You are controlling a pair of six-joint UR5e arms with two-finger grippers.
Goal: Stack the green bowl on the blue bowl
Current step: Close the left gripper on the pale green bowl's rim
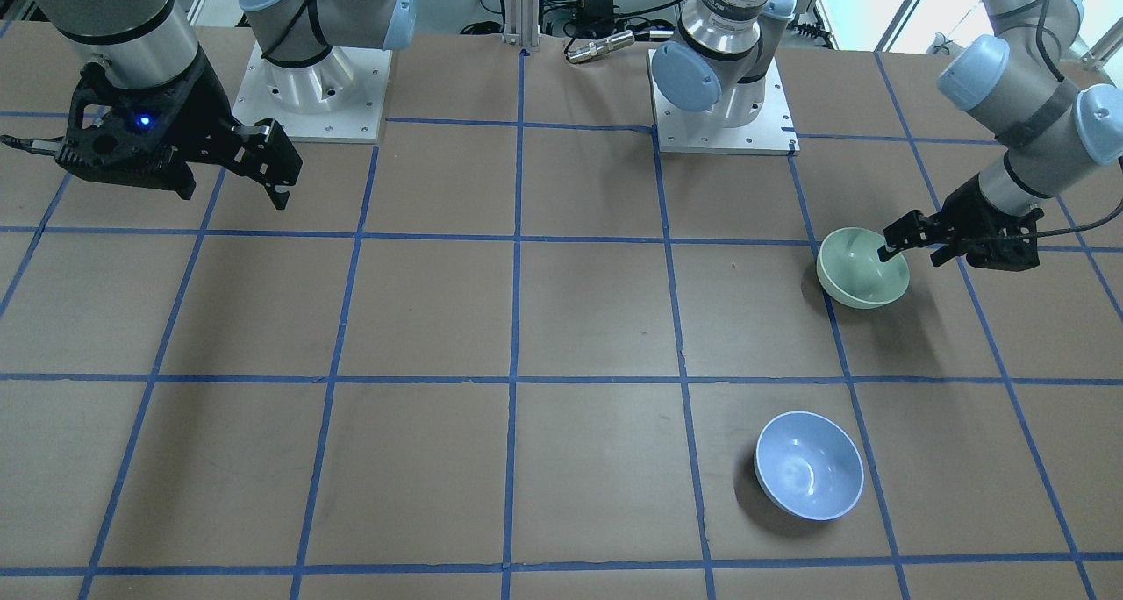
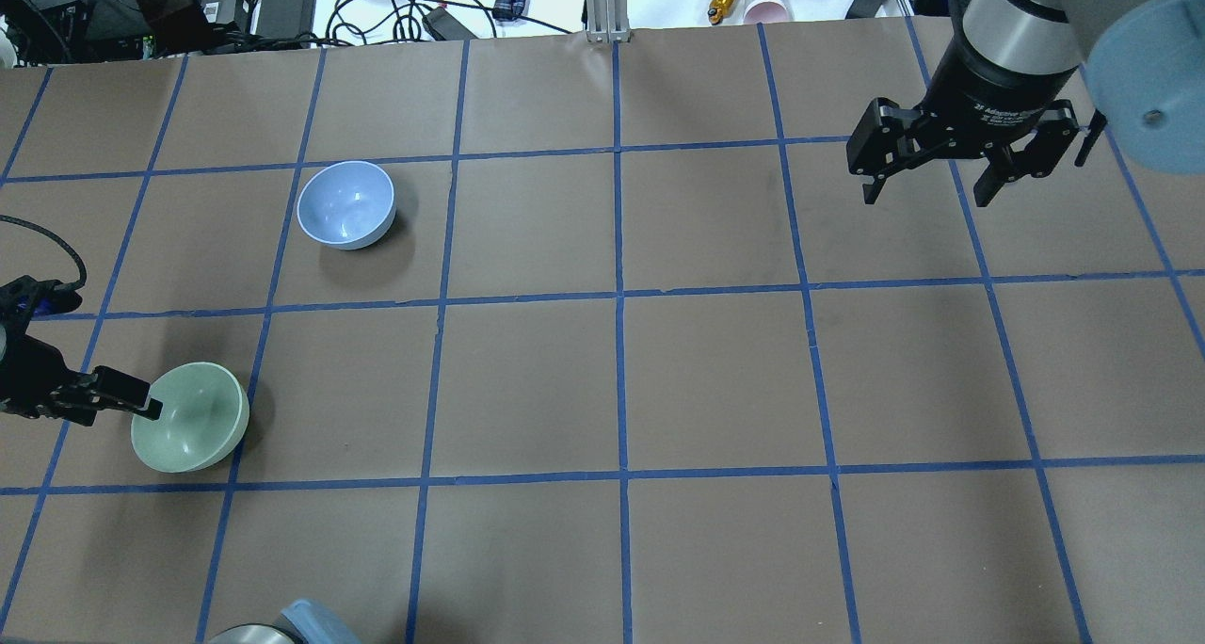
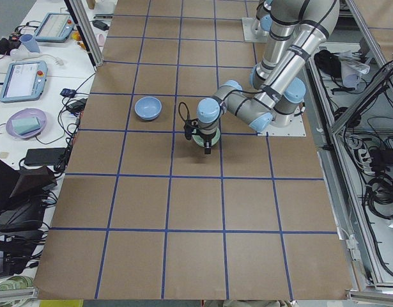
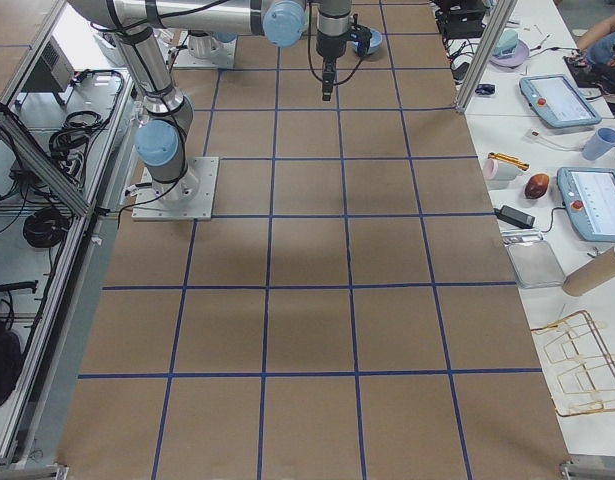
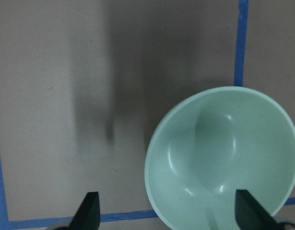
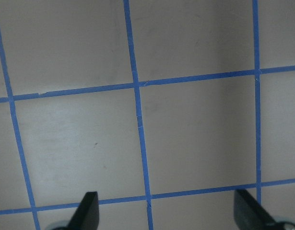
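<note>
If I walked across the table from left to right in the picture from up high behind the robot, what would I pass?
Left gripper → green bowl → blue bowl → right gripper.

Bright, even overhead light is filling the fixed views, and the background (image 1: 864, 3) at the front-facing view's top right is blowing out. The blue bowl (image 1: 809, 465) and green bowl (image 1: 862, 267) are casting soft, short shadows on the table (image 1: 597, 319) and glinting inside. In the left wrist view a broad blurred shadow is lying left of the green bowl, and the fingertips (image 5: 91, 213) of the left gripper (image 5: 169, 218) are showing soft-edged.
</note>
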